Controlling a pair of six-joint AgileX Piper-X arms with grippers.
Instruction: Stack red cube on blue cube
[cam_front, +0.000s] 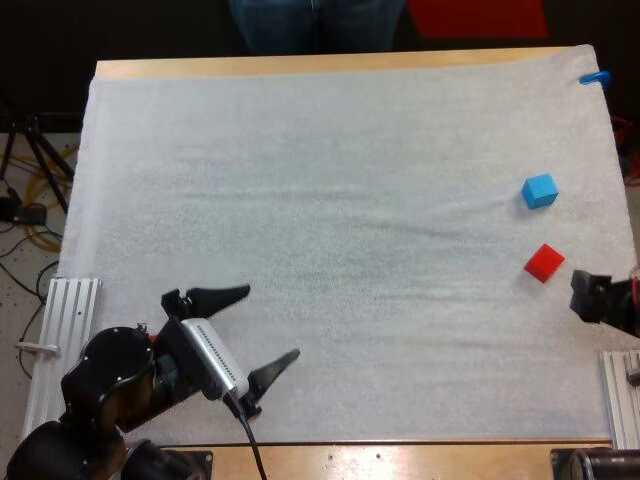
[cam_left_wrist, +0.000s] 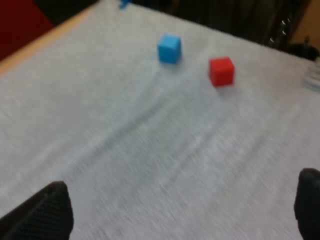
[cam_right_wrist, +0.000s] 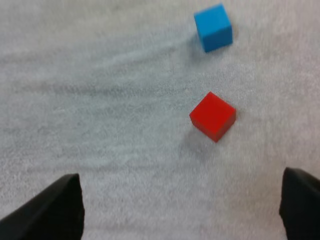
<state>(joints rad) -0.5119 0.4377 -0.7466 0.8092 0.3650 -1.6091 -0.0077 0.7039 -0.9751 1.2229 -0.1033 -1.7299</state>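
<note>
**Cubes apart on the mat, both grippers open**

In the high view the red cube (cam_front: 544, 262) sits on the white mat (cam_front: 350, 200) in the right part of the frame, a little below the middle. The blue cube (cam_front: 539, 190) rests on the mat above it, near but not touching. Each stands alone, with bare mat between them. The red cube is turned so that one corner points toward the lower edge of the frame.

The left gripper (cam_front: 272, 321) hovers over the lower left of the mat, well apart from both cubes. Its jaws are spread wide and hold nothing. From the left wrist view its two black fingers (cam_left_wrist: 42, 212) stand far apart over bare mat, with both cubes beyond them, the red one nearer the right arm's side.

The right gripper (cam_right_wrist: 182, 175) also has its jaws spread, with nothing between them. In the right wrist view the red cube lies ahead of the gap between the fingers and clear of them, with the blue cube farther on. In the high view the dark end of the right arm enters at the right edge, just beside the red cube and slightly lower.

The wooden table (cam_front: 300, 66) shows as a strip along the mat's far side at the top of the frame. A person's legs (cam_front: 315, 25) stand beyond it at top centre. A pale metal rail (cam_front: 65, 330) lies at the mat's lower left edge.
</note>
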